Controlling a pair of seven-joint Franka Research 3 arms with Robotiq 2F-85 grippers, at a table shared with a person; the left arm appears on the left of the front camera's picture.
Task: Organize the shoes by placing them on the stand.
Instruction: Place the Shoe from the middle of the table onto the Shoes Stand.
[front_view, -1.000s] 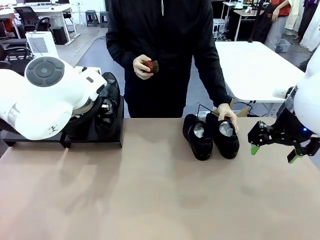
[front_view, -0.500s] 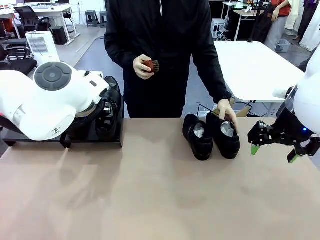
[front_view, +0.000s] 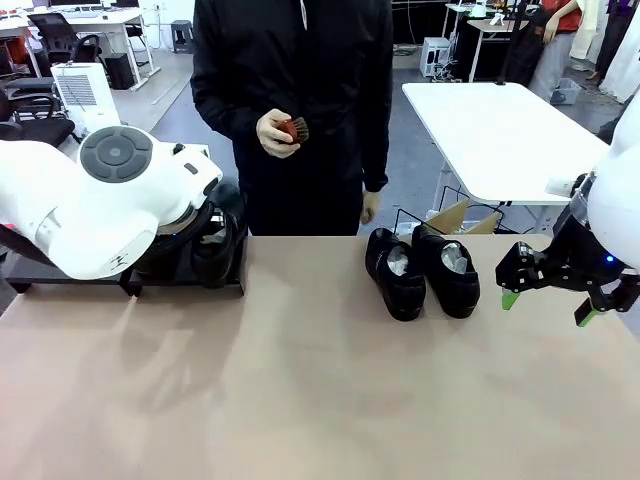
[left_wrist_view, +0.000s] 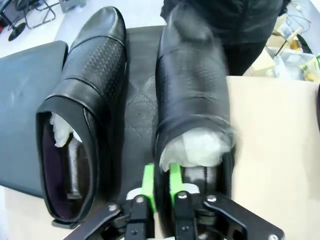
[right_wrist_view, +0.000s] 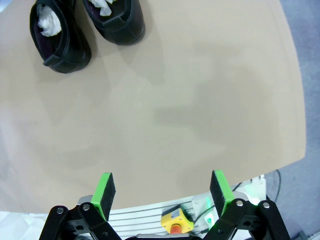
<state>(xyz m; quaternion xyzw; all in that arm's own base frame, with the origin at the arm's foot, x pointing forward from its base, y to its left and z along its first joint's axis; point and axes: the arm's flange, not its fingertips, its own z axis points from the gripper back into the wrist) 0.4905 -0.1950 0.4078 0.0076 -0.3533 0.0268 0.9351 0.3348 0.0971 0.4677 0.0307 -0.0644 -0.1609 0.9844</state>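
Your left gripper (left_wrist_view: 161, 176): pads narrowly straddle the heel collar of a glossy black shoe (left_wrist_view: 192, 90), clamped or not you cannot tell | perforated shoe (left_wrist_view: 87, 85) beside it, both on the matte stand (left_wrist_view: 25, 110) | your right gripper (right_wrist_view: 162, 187) gapes over bare tabletop (right_wrist_view: 175, 110) | paper-stuffed pair (front_view: 445, 275) mid-tabletop

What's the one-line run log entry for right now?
left end effector: gripping shoe on stand | right end effector: open, empty | two shoes on table
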